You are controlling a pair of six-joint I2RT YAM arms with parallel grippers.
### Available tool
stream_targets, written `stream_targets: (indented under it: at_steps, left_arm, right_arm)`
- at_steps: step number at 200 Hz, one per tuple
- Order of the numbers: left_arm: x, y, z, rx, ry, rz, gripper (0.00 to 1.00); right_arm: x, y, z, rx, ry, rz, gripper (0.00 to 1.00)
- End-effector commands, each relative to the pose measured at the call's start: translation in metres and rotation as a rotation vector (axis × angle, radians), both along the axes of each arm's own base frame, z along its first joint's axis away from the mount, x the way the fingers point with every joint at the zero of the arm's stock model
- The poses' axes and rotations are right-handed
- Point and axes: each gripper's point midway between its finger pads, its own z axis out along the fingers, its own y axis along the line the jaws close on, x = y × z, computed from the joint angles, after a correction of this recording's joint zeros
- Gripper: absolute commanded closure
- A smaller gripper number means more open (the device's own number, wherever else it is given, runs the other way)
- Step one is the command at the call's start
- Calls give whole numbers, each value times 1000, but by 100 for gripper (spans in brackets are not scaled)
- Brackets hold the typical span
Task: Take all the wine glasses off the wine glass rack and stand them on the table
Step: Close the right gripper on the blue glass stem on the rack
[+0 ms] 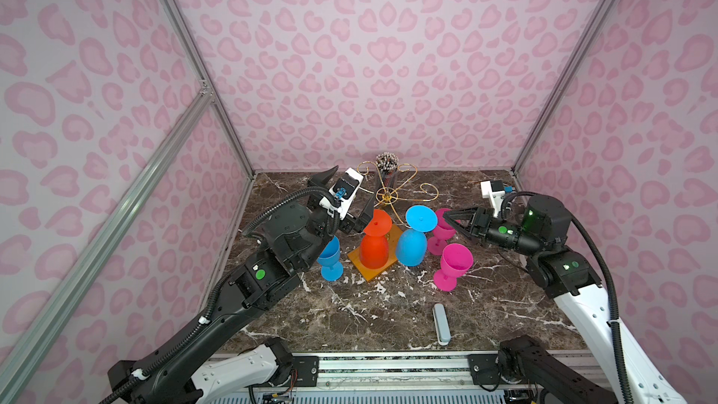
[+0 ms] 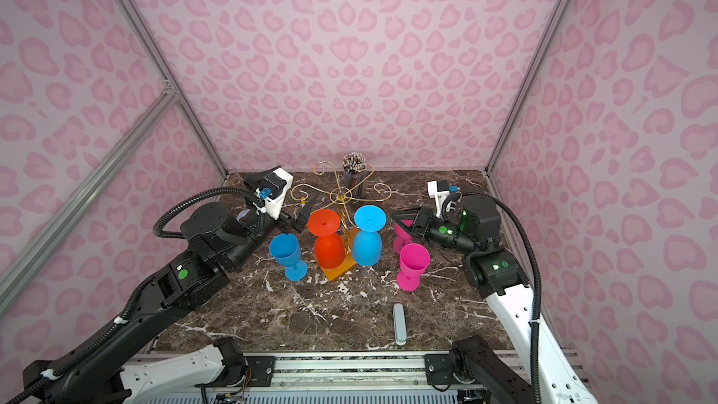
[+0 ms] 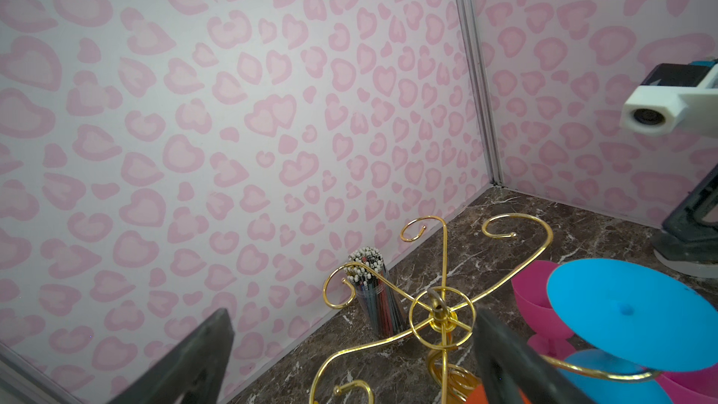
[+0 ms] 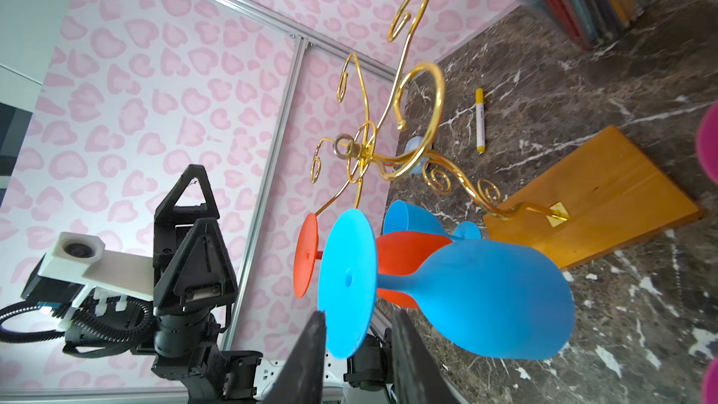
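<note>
Pink heart-patterned walls (image 1: 388, 52) enclose a dark brown marble tabletop (image 1: 349, 316). At the centre of both top views stands the wine glass rack (image 1: 372, 274), thin gold wire with curled scroll arms on a flat orange-brown wooden base. Two plastic glasses hang upside down from its arms, feet uppermost: an orange-red wine glass (image 1: 373, 250) over the base and, just right of it, a blue wine glass (image 1: 412, 246). Left of the rack an upright blue goblet (image 1: 330, 258) stands on the marble. To the right stand a near magenta goblet (image 1: 456, 260) and, behind it, a far magenta goblet (image 1: 443, 229). Against the back wall is a cup of coloured pencils (image 1: 387, 167). A pale grey oblong case (image 1: 441, 323) lies toward the lower centre, and a yellow-capped marker (image 4: 480, 120) lies on the marble beside the rack. Left gripper (image 3: 351, 318): jaws spread wide, holding nothing, raised at the upper left of the rack. Right gripper (image 1: 447, 215): jaws narrowly parted, level with the blue wine glass's foot disc and just right of it. In the right wrist view the disc's rim shows in the gap; contact cannot be told
</note>
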Motion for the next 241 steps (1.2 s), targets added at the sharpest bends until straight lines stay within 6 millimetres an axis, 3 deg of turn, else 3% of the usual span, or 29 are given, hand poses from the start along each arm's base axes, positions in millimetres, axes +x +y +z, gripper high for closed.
stream_targets:
  at_steps: [1,49,166,241]
  left_arm:
    - [-2,-1,0,-10,3,-18,3]
    - [-2,-5,-1,-4,6,-33,3]
    - [-7,-4,-3,7,5,-45,3]
    - [-11,0,-2,7,2,-50,3]
  right_arm:
    - [5,-1,2,14,-18,-24,69]
    - [5,2,-11,18,23,-22,70]
    - [3,18,-7,46,16,5,72]
    - [3,22,-10,49,25,0,82]
